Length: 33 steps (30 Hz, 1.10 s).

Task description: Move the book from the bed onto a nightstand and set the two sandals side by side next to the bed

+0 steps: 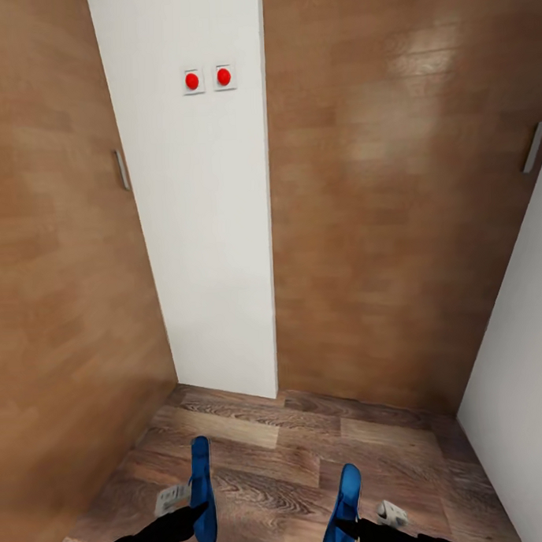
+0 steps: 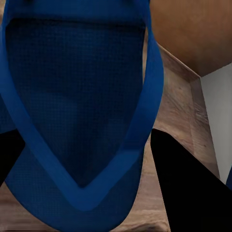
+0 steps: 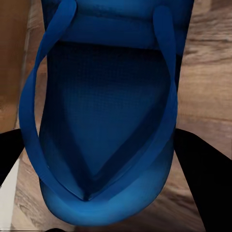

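Currently I hold one sandal in each arm, both clear of the wood-plank floor (image 1: 255, 445) in a corner between brown doors (image 1: 362, 188) and a white wall (image 1: 206, 226). My left gripper (image 1: 199, 511) is clamped on the left sandal (image 1: 203, 495); my right gripper (image 1: 349, 526) is clamped on the right sandal (image 1: 344, 504). From the wrist cameras each sole (image 2: 77, 96) (image 3: 106, 121) sits between dark fingers (image 2: 188, 188) (image 3: 203, 183), toe straps facing the lens. I judge these light, flexible foam items: likely to bend and swing, so a hold across the sole edge near mid-length suits. Neither bed nor book is in sight here.
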Available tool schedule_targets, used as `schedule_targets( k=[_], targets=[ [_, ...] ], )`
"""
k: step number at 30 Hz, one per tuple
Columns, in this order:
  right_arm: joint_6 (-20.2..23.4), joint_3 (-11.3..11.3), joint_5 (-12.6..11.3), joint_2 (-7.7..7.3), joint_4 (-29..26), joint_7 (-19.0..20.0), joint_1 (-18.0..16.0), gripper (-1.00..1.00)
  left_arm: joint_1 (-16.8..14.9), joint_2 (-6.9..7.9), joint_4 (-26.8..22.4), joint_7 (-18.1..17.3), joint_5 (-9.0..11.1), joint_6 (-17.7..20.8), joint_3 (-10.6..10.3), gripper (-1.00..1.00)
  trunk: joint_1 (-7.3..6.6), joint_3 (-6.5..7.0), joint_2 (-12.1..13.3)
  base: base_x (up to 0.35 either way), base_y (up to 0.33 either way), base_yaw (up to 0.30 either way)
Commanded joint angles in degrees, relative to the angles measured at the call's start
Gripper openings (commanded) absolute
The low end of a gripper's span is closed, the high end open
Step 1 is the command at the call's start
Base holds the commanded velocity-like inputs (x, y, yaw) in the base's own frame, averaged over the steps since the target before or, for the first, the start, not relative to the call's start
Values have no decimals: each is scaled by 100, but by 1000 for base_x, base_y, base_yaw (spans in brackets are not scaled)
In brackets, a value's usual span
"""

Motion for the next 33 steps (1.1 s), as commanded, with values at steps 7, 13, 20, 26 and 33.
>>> schedule_targets(
  k=[7,13,20,26,33],
  targets=[
    [60,-6,-51,-2,-10,18,0,-100,-5,0,13,-18,55,-53,-20,-100,-1,-6,-2,-11,0,293],
    [60,-7,-51,-2,-10,18,0,-100,-4,0,17,-18,55,-57,-21,-100,-1,-6,-2,-231,0,293],
    [60,-8,-51,-6,-10,19,0,-100,-3,0,17,-18,55,-58,-23,-100,-1,-6,-2,-79,0,293],
    [60,-11,-51,-11,-15,19,0,-100,-4,-7,17,-18,55,-58,-28,-100,-1,-6,-2,-3,0,293],
    [60,-12,-59,-284,-10,14,0,-100,-6,-132,17,238,39,-58,-28,-100,-1,-6,-2,-42,0,293]
  ],
)
